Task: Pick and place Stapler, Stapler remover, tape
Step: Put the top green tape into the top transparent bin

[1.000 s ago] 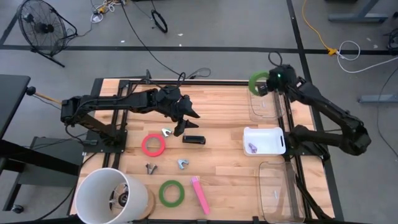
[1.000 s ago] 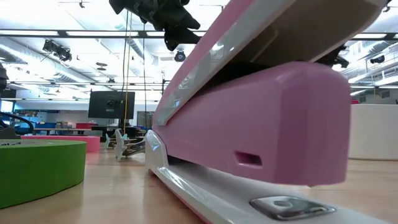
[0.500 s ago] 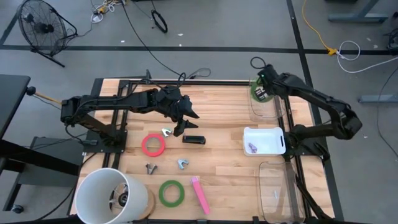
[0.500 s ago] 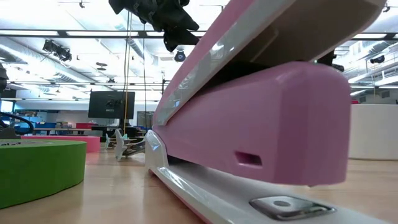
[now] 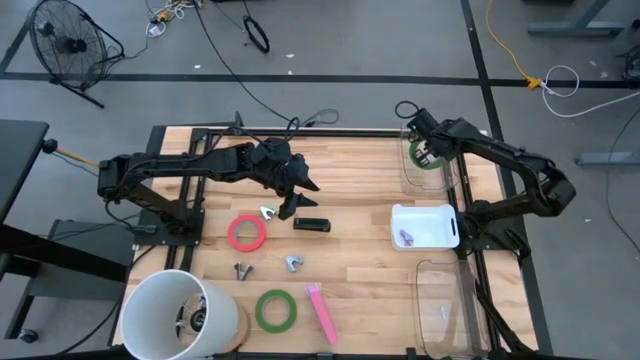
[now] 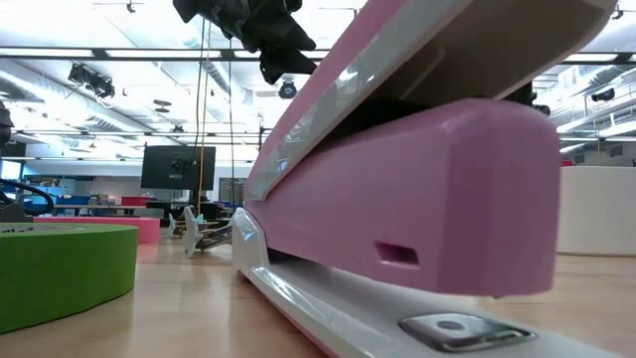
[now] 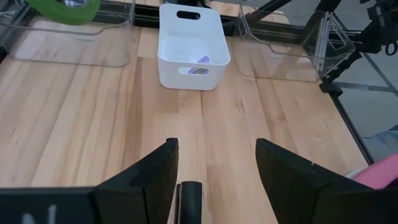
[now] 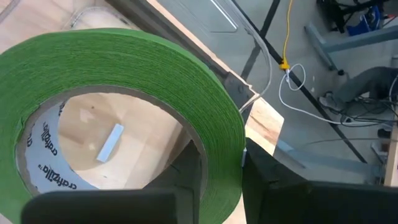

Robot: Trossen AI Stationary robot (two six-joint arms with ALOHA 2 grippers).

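Counter (image 5: 360,270): wooden, three tape rolls in all.
Green tape: two; one (image 5: 275,310) lying flat.
Red-pink tape (image 5: 246,233): one.
Right tool (image 5: 424,152): clamped on the second green roll (image 8: 118,106).
Left tool (image 5: 297,195): open, empty.

Two matte black jointed arms of slim tubular links with bulky joint housings; left gripper (image 7: 214,180) has broad, flat, dark fingers (image 7: 152,177) with angled edges, no markings visible

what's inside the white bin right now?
The white bin holds one small purple-grey item near a corner, looks like a staple remover but too small to confirm. The rest of the floor looks bare in the high view; the near wall hides part in the left wrist view.
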